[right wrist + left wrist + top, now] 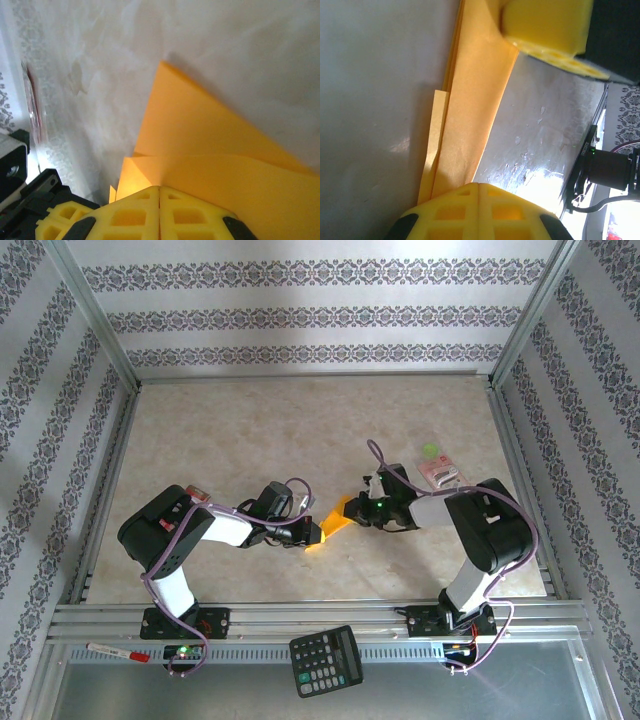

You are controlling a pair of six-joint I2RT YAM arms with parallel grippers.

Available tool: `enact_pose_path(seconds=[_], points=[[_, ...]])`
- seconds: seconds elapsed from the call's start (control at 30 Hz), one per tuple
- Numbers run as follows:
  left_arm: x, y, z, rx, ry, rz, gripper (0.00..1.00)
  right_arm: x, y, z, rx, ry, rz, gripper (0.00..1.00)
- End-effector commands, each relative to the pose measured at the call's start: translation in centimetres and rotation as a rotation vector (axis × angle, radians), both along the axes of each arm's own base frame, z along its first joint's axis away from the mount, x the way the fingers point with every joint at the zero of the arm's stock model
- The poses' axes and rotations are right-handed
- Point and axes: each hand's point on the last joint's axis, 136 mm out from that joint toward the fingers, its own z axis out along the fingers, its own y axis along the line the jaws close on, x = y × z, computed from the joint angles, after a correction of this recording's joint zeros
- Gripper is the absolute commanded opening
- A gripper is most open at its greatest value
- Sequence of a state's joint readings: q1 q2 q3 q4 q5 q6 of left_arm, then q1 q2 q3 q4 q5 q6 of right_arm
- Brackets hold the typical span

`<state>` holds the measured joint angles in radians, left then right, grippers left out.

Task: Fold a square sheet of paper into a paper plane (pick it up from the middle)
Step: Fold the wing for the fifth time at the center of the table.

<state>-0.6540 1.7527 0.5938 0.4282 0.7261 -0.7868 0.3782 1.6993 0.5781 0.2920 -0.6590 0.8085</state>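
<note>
orange-yellow paper (pixel 333 522), thin, light and easily creased, is resting folded on the middle of the table (pixel 250 440), best gripped at its layered edges. the left gripper (pixel 312 531) is pinching its nearer end, jaws pressed together; the right gripper (pixel 360 508) is pinching the farther end likewise.

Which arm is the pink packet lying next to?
The right arm: the pink packet lies just beyond its forearm; the left arm is on the far side of the orange paper.
</note>
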Motion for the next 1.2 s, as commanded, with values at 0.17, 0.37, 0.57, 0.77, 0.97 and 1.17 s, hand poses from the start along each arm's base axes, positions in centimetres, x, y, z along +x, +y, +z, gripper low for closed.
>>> enact_pose_path(seconds=[0.17, 0.37, 0.57, 0.77, 0.97, 1.17], points=[[-3.7, 4.2, -5.6, 0.223, 0.171, 0.02, 0.0, 1.5, -8.4, -4.6, -0.242, 0.11, -0.28, 0.08], [-3.7, 4.2, -5.6, 0.226, 0.172, 0.017, 0.0, 2.5, -10.7, -5.1, -0.248, 0.138, -0.372, 0.07], [-3.7, 4.3, -5.4, 0.229, 0.171, 0.016, 0.0, 3.0, -11.3, -5.5, -0.262, 0.164, -0.437, 0.08], [-3.3, 3.8, -4.7, 0.208, 0.163, 0.015, 0.0, 4.3, -12.1, -4.3, -0.184, 0.149, -0.543, 0.08], [-1.9, 1.6, -1.2, 0.131, 0.103, 0.006, 0.03, 5.5, -12.2, 0.8, -0.127, 0.019, -0.565, 0.1], [0.3, 0.0, 5.4, -0.01, -0.014, 0.036, 0.26, 2.2, -9.9, 3.9, -0.232, -0.106, -0.426, 0.19]])
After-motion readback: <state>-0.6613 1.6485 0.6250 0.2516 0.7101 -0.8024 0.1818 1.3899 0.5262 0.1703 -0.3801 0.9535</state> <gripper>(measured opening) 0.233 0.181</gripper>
